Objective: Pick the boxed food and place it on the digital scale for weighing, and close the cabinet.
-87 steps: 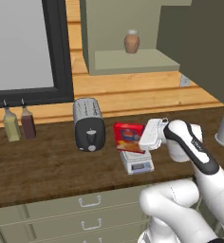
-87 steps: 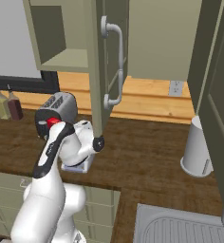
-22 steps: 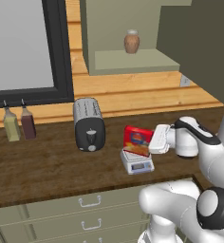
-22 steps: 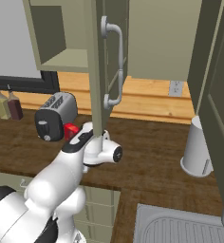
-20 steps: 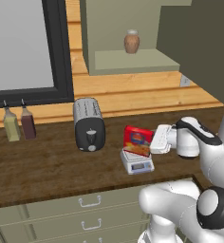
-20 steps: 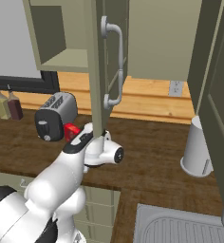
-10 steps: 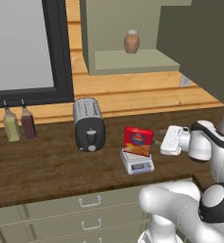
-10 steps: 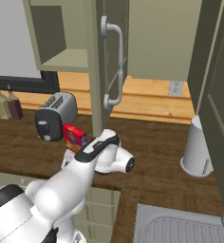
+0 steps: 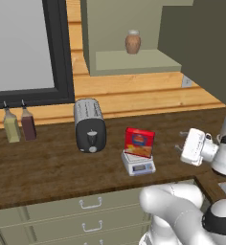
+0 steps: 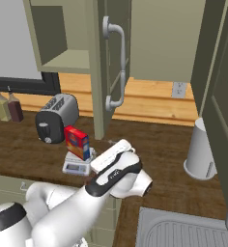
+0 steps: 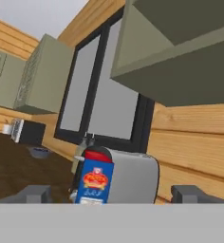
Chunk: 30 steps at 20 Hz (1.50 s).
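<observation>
Boxed food (image 9: 140,142) upright on the digital scale (image 9: 138,163), red face with yellow-orange picture toward the left base camera, blue side showing in the right base view (image 10: 77,142). Scale (image 10: 78,164) on the dark wood counter (image 9: 48,167), just right of the silver toaster (image 9: 89,125), apart from it. Same carton in the hand view (image 11: 93,182), standing in front of the toaster (image 11: 133,176).

Gripper (image 9: 181,141) empty, well right of the carton and scale, touching neither, over the counter's right end. Finger tips wide apart in the hand view, one low left (image 11: 35,193), one low right (image 11: 192,193), nothing between them. In the right base view, hand's white body low over the counter (image 10: 117,153), just right of the scale.

Cabinet (image 10: 63,34) open: olive door (image 10: 102,58) swung out edge-on toward the right base camera, metal bar handle (image 10: 117,62) facing right. Brown round jar (image 9: 132,42) on the open shelf (image 9: 134,61). Two bottles (image 9: 19,125) at the wall left of the toaster. White cylindrical container (image 10: 200,150) on the counter far right. Olive drawers (image 9: 86,213) below the counter edge.
</observation>
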### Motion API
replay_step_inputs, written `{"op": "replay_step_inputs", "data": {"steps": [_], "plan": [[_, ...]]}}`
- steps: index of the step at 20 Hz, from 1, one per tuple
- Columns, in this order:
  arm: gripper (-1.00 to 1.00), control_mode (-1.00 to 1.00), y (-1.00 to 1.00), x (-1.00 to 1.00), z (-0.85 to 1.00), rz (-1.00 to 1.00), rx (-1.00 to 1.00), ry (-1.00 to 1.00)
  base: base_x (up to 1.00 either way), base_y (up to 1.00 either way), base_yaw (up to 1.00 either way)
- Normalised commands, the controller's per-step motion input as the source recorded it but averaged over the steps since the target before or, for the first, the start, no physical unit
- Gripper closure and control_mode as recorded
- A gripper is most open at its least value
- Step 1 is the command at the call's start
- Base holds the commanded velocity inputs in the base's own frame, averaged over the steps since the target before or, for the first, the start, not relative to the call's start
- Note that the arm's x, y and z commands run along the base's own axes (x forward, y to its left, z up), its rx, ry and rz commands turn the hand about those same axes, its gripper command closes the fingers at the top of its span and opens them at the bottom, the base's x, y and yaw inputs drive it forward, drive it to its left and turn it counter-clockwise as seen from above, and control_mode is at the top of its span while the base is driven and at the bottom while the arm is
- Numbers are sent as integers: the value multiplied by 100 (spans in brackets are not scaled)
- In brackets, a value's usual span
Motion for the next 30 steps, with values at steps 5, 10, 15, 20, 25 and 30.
{"op": "replay_step_inputs", "data": {"steps": [5,10,15,20,25,30], "plan": [[-100,-100,-43,-40,60,-8,1,-18,0,0,0],[-100,-100,-36,-51,51,-13,-1,-16,0,0,0],[-100,-100,-26,-45,8,-16,-5,-3,0,0,0],[-100,-100,-61,-12,25,-15,-3,-8,0,0,0],[-100,-100,-54,0,5,-10,-11,-5,0,0,0],[-100,-100,-47,2,5,-4,-17,-4,0,0,0]]}}
